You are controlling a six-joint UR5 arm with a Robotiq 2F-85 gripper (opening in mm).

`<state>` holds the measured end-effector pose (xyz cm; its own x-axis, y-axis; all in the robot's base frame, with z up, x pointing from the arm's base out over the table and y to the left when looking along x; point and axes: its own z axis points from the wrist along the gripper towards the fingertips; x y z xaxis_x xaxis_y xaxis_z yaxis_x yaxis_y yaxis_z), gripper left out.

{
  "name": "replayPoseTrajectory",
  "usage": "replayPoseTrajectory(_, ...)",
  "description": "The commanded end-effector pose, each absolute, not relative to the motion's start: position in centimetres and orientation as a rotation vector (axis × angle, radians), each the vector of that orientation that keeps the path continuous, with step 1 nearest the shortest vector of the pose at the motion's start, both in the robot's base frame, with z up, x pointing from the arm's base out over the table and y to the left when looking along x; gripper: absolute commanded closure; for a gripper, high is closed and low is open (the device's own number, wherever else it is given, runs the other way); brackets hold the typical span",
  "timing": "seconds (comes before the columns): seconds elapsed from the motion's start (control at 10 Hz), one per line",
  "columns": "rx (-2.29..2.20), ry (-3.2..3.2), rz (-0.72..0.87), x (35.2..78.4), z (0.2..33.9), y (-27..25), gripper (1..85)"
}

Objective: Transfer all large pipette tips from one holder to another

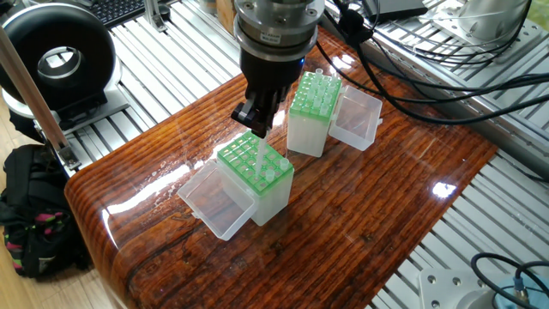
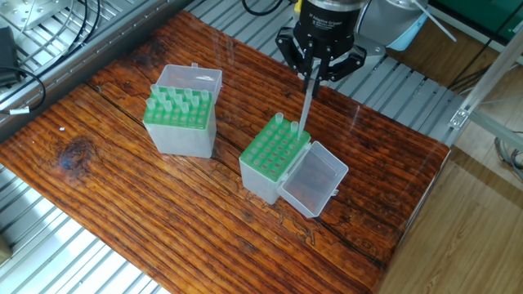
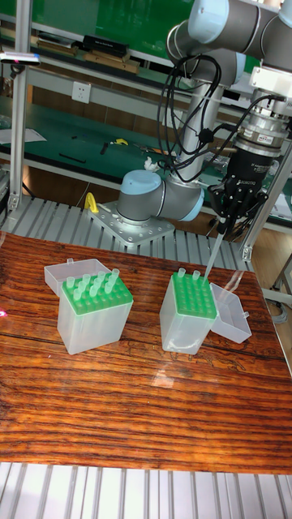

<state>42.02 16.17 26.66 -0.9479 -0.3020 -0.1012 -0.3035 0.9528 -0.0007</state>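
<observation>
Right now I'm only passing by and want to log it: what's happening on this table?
A UR5 arm's gripper holds one large pipette tip upright, its lower end at the back corner of the nearly empty green rack, where a couple of tips already stand. The other rack, to the side, holds many more tips. Both boxes' clear lids are open. Whether the held tip is seated in a hole yet, I cannot tell.
</observation>
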Motion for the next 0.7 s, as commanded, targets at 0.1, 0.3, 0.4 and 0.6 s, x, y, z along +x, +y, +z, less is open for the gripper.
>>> replayPoseTrajectory(0.1, -0.468, 3.012, 0.033, 42.05, 26.53, 16.36, 77.0)
replayPoseTrajectory(0.3, -0.476, 3.016, 0.036, 42.05, 26.36, 16.43, 76.3)
replayPoseTrajectory(0.4, -0.478, 3.016, 0.039, 42.11, 26.30, 16.49, 76.0)
replayPoseTrajectory(0.6, -0.488, 3.017, 0.041, 42.09, 26.23, 16.54, 75.0)
